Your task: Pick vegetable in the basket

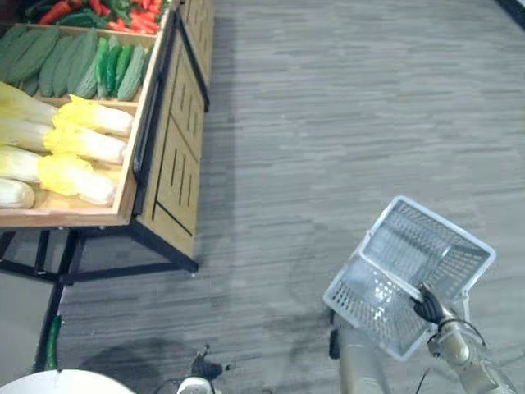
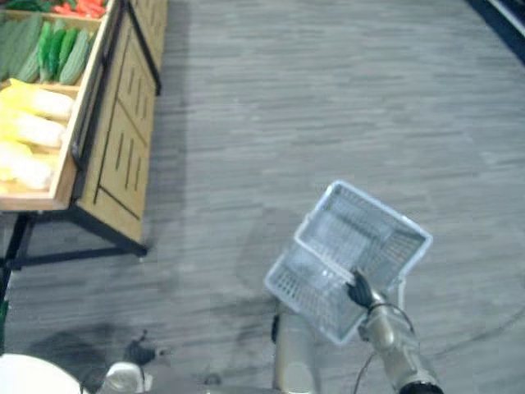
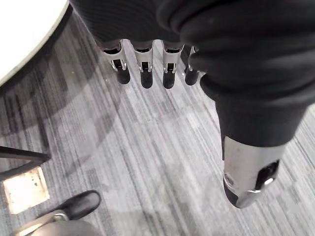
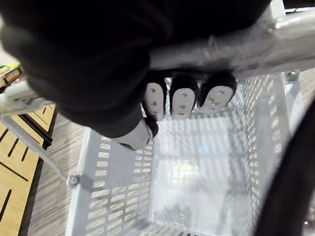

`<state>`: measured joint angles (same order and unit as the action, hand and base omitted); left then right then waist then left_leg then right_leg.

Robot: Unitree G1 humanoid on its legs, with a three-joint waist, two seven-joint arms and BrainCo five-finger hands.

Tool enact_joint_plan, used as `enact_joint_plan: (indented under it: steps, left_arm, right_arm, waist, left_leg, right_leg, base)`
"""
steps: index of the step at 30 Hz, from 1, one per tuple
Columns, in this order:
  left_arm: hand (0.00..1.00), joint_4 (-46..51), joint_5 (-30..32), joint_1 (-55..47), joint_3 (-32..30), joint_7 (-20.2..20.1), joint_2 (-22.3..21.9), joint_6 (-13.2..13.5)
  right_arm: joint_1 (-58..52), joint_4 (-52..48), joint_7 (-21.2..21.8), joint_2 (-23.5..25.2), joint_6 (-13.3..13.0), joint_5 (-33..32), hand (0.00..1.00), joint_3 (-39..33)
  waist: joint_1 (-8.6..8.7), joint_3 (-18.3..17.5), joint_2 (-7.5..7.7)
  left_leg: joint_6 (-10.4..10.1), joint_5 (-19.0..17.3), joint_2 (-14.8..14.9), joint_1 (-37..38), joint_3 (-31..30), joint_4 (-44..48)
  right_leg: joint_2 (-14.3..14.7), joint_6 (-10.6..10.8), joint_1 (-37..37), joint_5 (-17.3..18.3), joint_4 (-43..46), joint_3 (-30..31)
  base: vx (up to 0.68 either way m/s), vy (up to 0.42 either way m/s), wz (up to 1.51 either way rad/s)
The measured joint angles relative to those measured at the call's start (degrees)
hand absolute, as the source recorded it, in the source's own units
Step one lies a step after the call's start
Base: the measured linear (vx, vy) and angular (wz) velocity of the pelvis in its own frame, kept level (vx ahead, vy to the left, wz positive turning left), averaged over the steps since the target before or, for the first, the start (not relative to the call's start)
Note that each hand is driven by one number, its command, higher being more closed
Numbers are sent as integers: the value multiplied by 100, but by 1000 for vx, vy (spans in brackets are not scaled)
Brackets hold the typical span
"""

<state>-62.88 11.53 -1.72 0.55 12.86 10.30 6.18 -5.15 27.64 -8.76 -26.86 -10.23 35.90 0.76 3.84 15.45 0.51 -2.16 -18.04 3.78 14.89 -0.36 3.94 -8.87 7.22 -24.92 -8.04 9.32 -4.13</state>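
A pale grey mesh basket [image 1: 426, 246] hangs tilted over the floor at the lower right, nothing inside it. My right hand [image 1: 428, 305] is shut on the basket's handle [image 4: 236, 46], the fingers [image 4: 181, 101] curled round the bar. Vegetables lie in a wooden stand [image 1: 123, 215] at the upper left: yellow-white cabbages [image 1: 82, 144], green gourds [image 1: 57, 57] and red and green peppers [image 1: 123, 12] behind them. My left hand [image 3: 147, 54] hangs over bare floor, well away from the stand, its fingers straight and holding nothing.
The stand has slatted wooden side panels [image 1: 176, 156] on a black metal frame [image 1: 98, 271]. Grey striped floor [image 1: 344, 115] stretches between the stand and the basket. A white rounded edge [image 3: 24, 34] lies close beside my left hand.
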Motion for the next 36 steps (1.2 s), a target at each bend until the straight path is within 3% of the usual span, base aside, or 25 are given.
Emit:
enact_joint_plan:
  steps: [2,3,4,5,6,7,9,10,11,13,16,17,18,19,20,21,23,25,26,27,29,31,33,34,36]
  left_arm:
    - [0,-39,0,17,-83,8,-125,23]
    - [0,-54,-1,15,-119,10,-179,25]
    - [0,-105,-1,173,-194,-2,-198,-34]
    - [0,-170,-6,376,-228,-8,-184,-150]
    - [0,-180,-6,536,-268,6,-184,-130]
    - [0,-78,-18,541,-323,-22,-211,-123]
    - [0,15,-15,500,-411,-56,-406,-125]
    - [0,99,-96,384,-600,-67,-548,-122]
    - [0,205,-168,360,-716,-49,-531,-117]
    - [0,217,-179,328,-778,-9,-453,-132]
    - [0,129,-163,89,-692,2,-371,-171]
    - [0,111,-157,-34,-635,23,-399,-196]
    - [0,85,-117,-240,-533,6,-431,-193]
    - [0,-18,-121,-245,-552,-4,-399,-210]
    - [0,-40,-120,-251,-548,17,-373,-249]
    - [0,-41,-118,-262,-570,12,-333,-251]
    - [0,-100,-106,-281,-675,-27,-332,-270]
    - [0,-153,-108,-397,-616,-42,-314,-306]
    - [0,-150,-116,-473,-465,-62,-241,-313]
    - [0,-145,-121,-467,-255,-74,-120,-347]
    - [0,-105,-124,-458,-88,-71,-49,-381]
    - [0,-82,-137,-442,-79,-73,-57,-384]
    - [0,16,-194,-378,-92,-48,-59,-375]
    - [0,19,-202,-328,-95,-42,-59,-371]
    - [0,55,-244,-155,-101,-10,-110,-363]
  right_arm:
    - [83,49,15,-17,35,0,100,-115]
    - [117,101,23,-23,43,0,100,-184]
    - [150,103,44,-66,48,-2,100,-211]
    - [167,101,63,-162,50,-5,100,-173]
    - [166,101,63,-307,54,-7,100,-62]
    - [175,100,119,-372,54,-49,100,16]
    - [-12,131,192,-395,33,-108,100,11]
    - [-147,83,177,-392,27,-115,100,-66]
    - [-244,64,178,-407,30,-124,100,-84]
    - [-253,80,186,-372,84,-98,100,-66]
    - [-382,98,177,-354,112,-108,100,-67]
    - [-548,84,175,-360,111,-108,100,-120]
    - [-693,97,177,-372,133,-103,100,-145]
    - [-617,240,186,-189,170,-100,100,-128]
    - [-624,255,186,-125,185,-102,100,-88]
    - [-611,260,186,-126,208,-107,100,-47]
    - [-542,339,190,-144,206,-89,100,42]
    - [-315,574,162,-94,214,-73,100,194]
    - [-154,643,173,-86,201,-9,100,204]
    - [-172,709,169,20,195,8,100,203]
    - [-283,776,171,190,198,25,100,208]
    - [-412,850,170,240,198,26,100,205]
    - [-456,1050,169,267,207,21,100,181]
    - [-440,1129,159,268,206,16,100,138]
    - [-364,1579,161,275,213,14,100,-140]
  waist:
    - [14,-25,-200]
    - [-15,-38,-255]
    - [11,-41,-257]
    - [41,-39,-255]
    - [44,-25,-261]
    - [19,-14,-243]
    - [-121,7,-181]
    - [-239,-8,-159]
    - [-293,-11,-148]
    - [-300,-9,-211]
    - [-392,-26,-246]
    - [-388,-103,-359]
    - [-419,-250,-614]
    - [-417,-300,-512]
    - [-413,-352,-382]
    - [-440,-367,-240]
    - [-551,-384,-113]
    - [-578,-378,-35]
    - [-551,-386,24]
    - [-515,-396,85]
    - [-417,-397,147]
    - [-335,-392,124]
    - [-228,-426,131]
    - [-231,-433,135]
    - [-243,-448,146]
  left_leg:
    - [-109,126,246,-281,-222,623]
    - [-320,399,368,-502,-289,1115]
    - [-362,722,392,-592,-357,1543]
    - [-501,1130,408,-768,-342,2025]
    - [-780,1932,442,-1104,-308,2796]
    - [-819,2359,509,-1241,-210,3184]
    - [-720,1922,896,-1895,573,4694]
    - [-496,1632,997,-2297,971,4986]
    - [-311,1471,1028,-2615,1195,5010]
    - [-288,1214,1078,-3203,1536,4672]
    - [-286,1387,752,-3363,2232,2446]
    - [-276,1900,583,-3268,2509,1207]
    - [59,2488,569,-3272,2610,415]
    - [739,2423,416,-3262,2619,528]
    - [634,2316,289,-3320,2618,583]
    - [722,2117,126,-3357,2606,694]
    - [820,1824,-72,-3187,2620,824]
    - [833,1577,-242,-2767,2593,682]
    - [846,1483,-391,-2454,2526,524]
    - [840,1412,-515,-2160,2308,393]
    - [826,1309,-630,-1723,1920,258]
    - [854,1243,-662,-1372,1546,177]
    - [839,1211,-675,-1163,970,115]
    - [822,1206,-674,-1154,841,114]
    - [647,1143,-636,-1178,248,127]
  right_leg:
    - [92,-262,-120,250,621,-249]
    - [105,-445,-98,469,989,-414]
    - [103,-497,27,693,1141,-535]
    - [87,-534,244,874,1175,-659]
    - [20,-579,640,1075,1089,-759]
    - [6,-605,873,1139,995,-801]
    - [-3,-677,1722,1282,601,-903]
    - [-50,-676,2091,1349,331,-956]
    - [-96,-538,2335,1479,158,-1031]
    - [-95,-462,2657,1603,67,-1198]
    - [-114,-237,3191,1790,-160,-1360]
    - [-33,-102,3448,1878,-333,-1489]
    - [229,17,3677,1991,-499,-1514]
    - [172,22,3819,2051,-567,-1481]
    - [58,3,3802,2026,-574,-1437]
    - [-94,1,3797,1974,-503,-1338]
    - [-367,9,3654,1938,188,-1045]
    - [-704,516,3064,1617,1952,-714]
    - [-858,783,2478,840,3261,-294]
    - [-832,941,1971,319,4415,83]
    - [-759,787,1442,607,5496,124]
    - [-728,437,1181,1114,5405,-84]
    - [-741,180,982,1428,4202,-318]
    - [-719,178,947,1428,3777,-299]
    - [-539,188,981,1397,1853,247]
  base:
    - [627,-339,61]
    - [620,-348,39]
    - [740,-422,50]
    - [702,-383,56]
    - [564,-272,42]
    - [516,-195,31]
    - [444,-144,18]
    - [401,-110,24]
    - [371,-58,35]
    - [341,4,30]
    - [460,163,14]
    - [495,230,32]
    - [507,248,39]
    - [394,193,37]
    - [451,231,43]
    - [412,229,39]
    - [399,230,16]
    - [409,232,8]
    - [448,215,41]
    - [387,153,60]
    - [407,84,103]
    - [380,5,116]
    - [354,-74,126]
    - [368,-130,117]
    - [345,-199,116]
